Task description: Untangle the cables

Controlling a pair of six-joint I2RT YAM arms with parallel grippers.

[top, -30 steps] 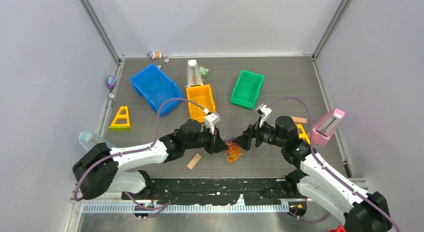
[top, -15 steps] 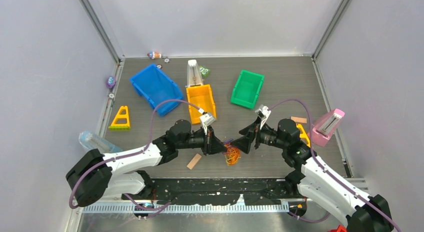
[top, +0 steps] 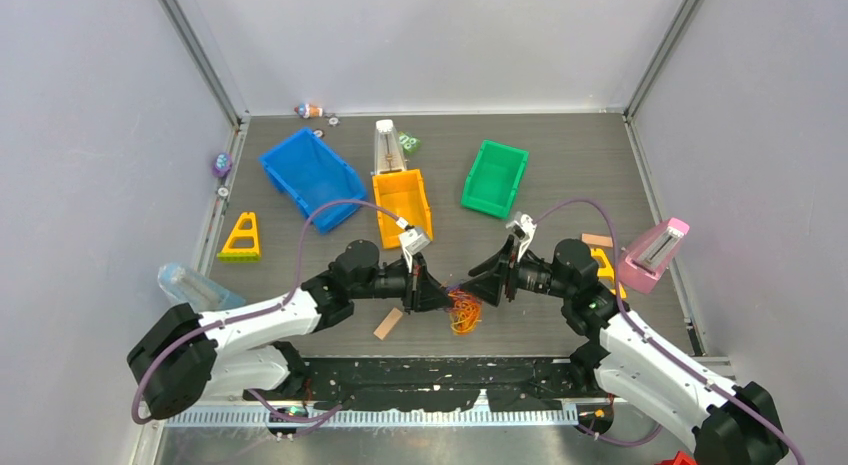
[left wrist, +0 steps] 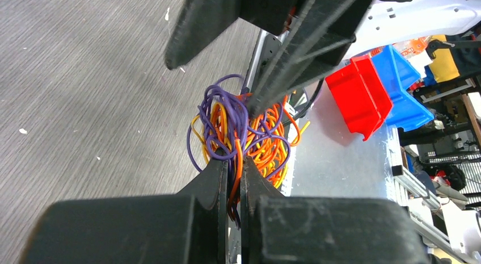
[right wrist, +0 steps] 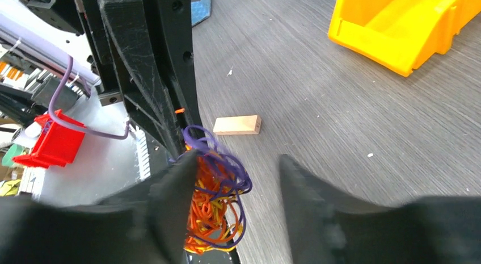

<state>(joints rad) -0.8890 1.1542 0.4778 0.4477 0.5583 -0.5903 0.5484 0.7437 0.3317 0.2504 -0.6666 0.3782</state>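
Observation:
The cables (top: 464, 310) are a small tangle of orange, yellow and purple strands near the table's front edge, between both grippers. My left gripper (top: 438, 295) comes in from the left and is shut on the cables (left wrist: 249, 136). Orange and purple strands are pinched between the jaws of the left gripper (left wrist: 233, 160). My right gripper (top: 482, 285) reaches in from the right. The right gripper (right wrist: 238, 159) stands open, with the cables (right wrist: 218, 198) lying against its left finger and bare table before the other. Its fingers (left wrist: 198, 25) hang over the tangle in the left wrist view.
A small wooden block (top: 388, 323) lies just left of the tangle. Farther back stand a blue bin (top: 310, 175), a yellow bin (top: 402, 200) and a green bin (top: 494, 178). A yellow triangle (top: 241, 237) sits left, a pink object (top: 655, 253) right.
The right gripper has edged left onto the tangle and its jaws have narrowed. The left arm rose a little, still gripping the strands.

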